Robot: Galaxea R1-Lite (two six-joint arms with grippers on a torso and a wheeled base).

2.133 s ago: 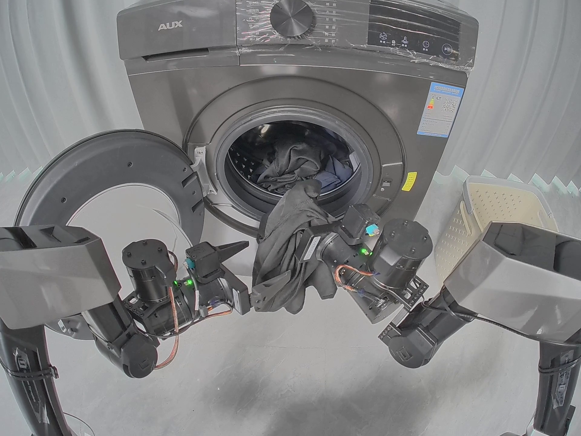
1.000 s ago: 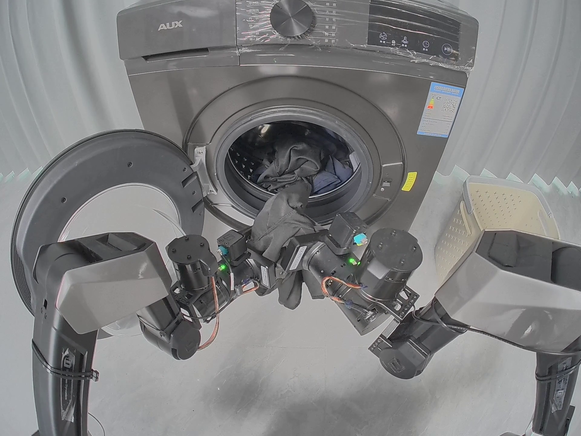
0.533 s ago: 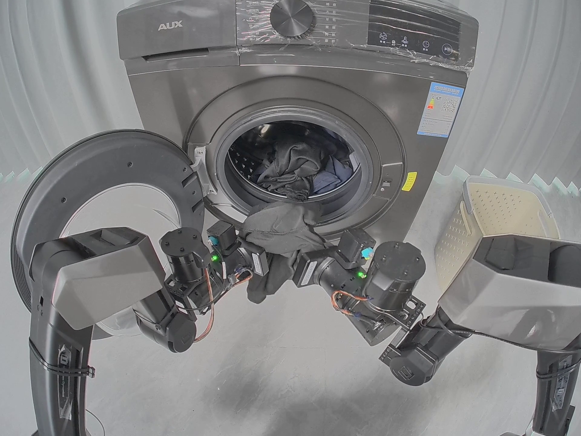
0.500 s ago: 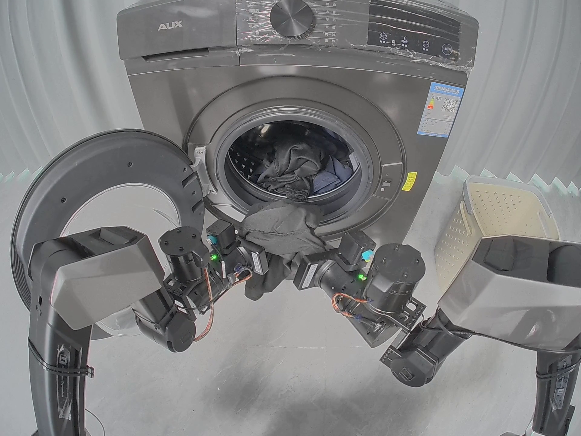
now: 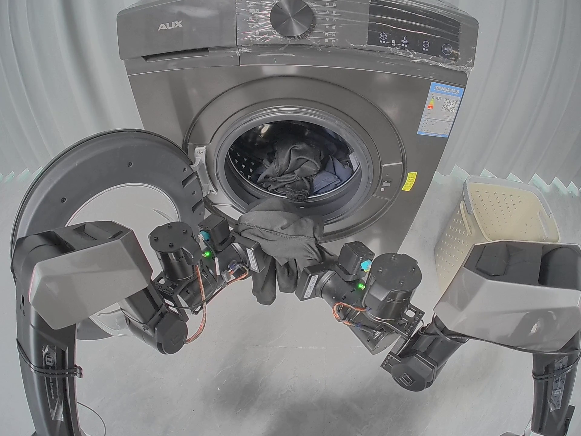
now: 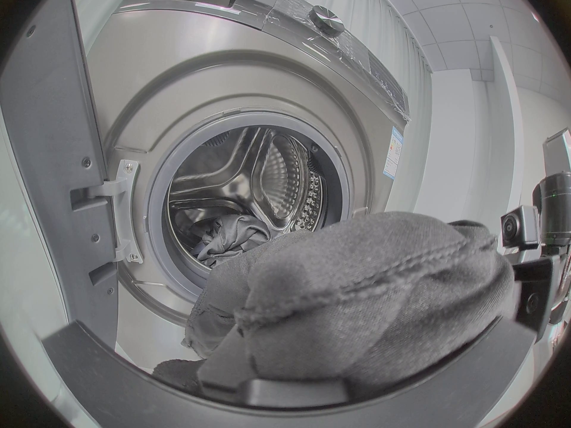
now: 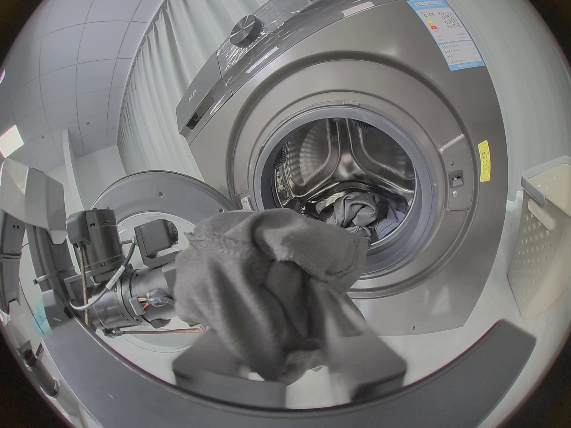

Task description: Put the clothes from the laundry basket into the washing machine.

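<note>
A dark grey garment (image 5: 281, 228) hangs bunched between my two grippers, just in front of the lower rim of the washing machine's (image 5: 290, 86) open drum (image 5: 290, 165). My left gripper (image 5: 259, 257) is shut on its left side and my right gripper (image 5: 298, 269) is opening on its right side. The cloth drapes over both sets of fingers, as the left wrist view (image 6: 369, 292) and the right wrist view (image 7: 267, 280) show. More dark clothes (image 5: 296, 161) lie inside the drum. The cream laundry basket (image 5: 502, 210) stands on the floor to the machine's right.
The round machine door (image 5: 109, 171) is swung fully open to the left, close behind my left arm. Grey floor lies in front of the machine. Pale curtains hang behind it.
My left gripper came in from the left and shut on the garment. The cloth, earlier hanging long from the right gripper, is now gathered between both, a little lower and under the drum's rim.
</note>
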